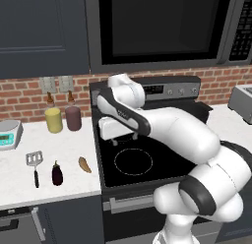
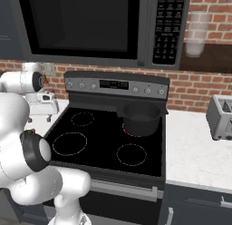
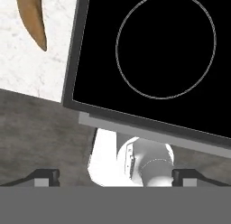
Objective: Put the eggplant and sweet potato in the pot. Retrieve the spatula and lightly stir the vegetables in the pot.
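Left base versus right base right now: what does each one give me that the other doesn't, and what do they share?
Left base view alone: the spatula, the eggplant and the sweet potato lying apart on the white counter left of the stove, behind them a yellow jar and a maroon jar, and a scale.

Right base view alone: the pot on the back right burner, with no vegetables visible in it, and the microwave keypad.

Both: the stove, the toaster and the arm.

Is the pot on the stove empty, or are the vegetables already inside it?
Empty, as far as its visible inside shows: the pot shows only dark walls. The eggplant and the sweet potato lie on the counter.
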Robot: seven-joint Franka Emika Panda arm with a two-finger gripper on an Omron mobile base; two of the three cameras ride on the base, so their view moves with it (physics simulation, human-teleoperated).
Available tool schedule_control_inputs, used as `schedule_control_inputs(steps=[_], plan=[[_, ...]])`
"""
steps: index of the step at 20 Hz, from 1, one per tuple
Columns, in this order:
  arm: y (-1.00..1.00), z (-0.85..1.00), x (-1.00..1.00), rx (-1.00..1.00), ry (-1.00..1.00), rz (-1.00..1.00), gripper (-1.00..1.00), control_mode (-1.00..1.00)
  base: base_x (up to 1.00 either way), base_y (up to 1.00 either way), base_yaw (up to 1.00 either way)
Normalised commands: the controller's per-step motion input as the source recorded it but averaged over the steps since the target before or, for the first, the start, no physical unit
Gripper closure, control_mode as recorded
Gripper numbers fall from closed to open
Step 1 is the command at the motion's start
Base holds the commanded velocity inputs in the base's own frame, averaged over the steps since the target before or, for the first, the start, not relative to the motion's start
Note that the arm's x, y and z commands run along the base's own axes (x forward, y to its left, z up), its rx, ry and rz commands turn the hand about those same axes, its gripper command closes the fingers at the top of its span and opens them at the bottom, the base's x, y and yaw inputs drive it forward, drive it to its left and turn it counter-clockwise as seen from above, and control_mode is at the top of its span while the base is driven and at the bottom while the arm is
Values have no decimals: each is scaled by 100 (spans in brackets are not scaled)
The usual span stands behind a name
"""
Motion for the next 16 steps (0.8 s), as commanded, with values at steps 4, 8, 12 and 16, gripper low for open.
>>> schedule_control_inputs(steps=[4, 8, 12, 16], plan=[[87, -62, -4, 0, 0, 9, -100, -100, 0, 0, 0], [86, -26, 0, 0, 0, 8, -100, -100, 0, 0, 0], [52, -4, 0, 0, 0, 10, -100, -100, 0, 0, 0], [10, -16, 3, 0, 0, 7, -100, -100, 0, 0, 0]])
